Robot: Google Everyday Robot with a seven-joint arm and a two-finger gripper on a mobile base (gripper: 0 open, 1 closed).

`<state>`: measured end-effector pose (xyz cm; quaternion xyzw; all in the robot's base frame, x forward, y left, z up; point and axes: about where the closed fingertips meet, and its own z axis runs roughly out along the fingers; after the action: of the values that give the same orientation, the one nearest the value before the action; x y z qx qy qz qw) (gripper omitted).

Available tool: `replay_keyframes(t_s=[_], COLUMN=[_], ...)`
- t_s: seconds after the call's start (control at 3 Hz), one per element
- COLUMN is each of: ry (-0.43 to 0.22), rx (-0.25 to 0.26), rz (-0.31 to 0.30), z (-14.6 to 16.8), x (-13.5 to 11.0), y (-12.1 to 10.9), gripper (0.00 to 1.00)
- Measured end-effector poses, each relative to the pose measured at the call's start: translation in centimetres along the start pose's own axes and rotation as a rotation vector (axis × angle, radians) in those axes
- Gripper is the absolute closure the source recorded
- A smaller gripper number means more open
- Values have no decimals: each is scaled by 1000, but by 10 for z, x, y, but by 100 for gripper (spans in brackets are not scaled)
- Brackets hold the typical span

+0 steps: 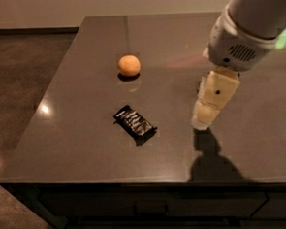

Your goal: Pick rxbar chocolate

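Note:
The rxbar chocolate [134, 122], a flat bar in a shiny black wrapper with white lettering, lies at an angle on the dark grey table [78, 86], near the front and left of the middle. My gripper [205, 118] hangs above the table to the right of the bar, about a bar's length away, on the cream and white arm [236, 42] that comes in from the top right. It holds nothing.
A round orange fruit [129, 65] sits behind the bar, toward the table's middle. The blue soda can is hidden behind the arm. The table's front edge [137, 177] runs below the bar, with a dark floor to the left.

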<state>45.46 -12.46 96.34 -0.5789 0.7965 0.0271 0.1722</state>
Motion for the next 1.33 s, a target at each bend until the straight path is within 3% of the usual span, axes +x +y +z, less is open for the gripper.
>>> replay_keyframes(t_s=[0.33,0.67,1.33], ry=[-19,-18,3], rx=[6,-31,-88], rz=[9,20,3], z=[24,70,121], x=[-30,-52,-71], y=[11,16,27], gripper=[0,0,0])
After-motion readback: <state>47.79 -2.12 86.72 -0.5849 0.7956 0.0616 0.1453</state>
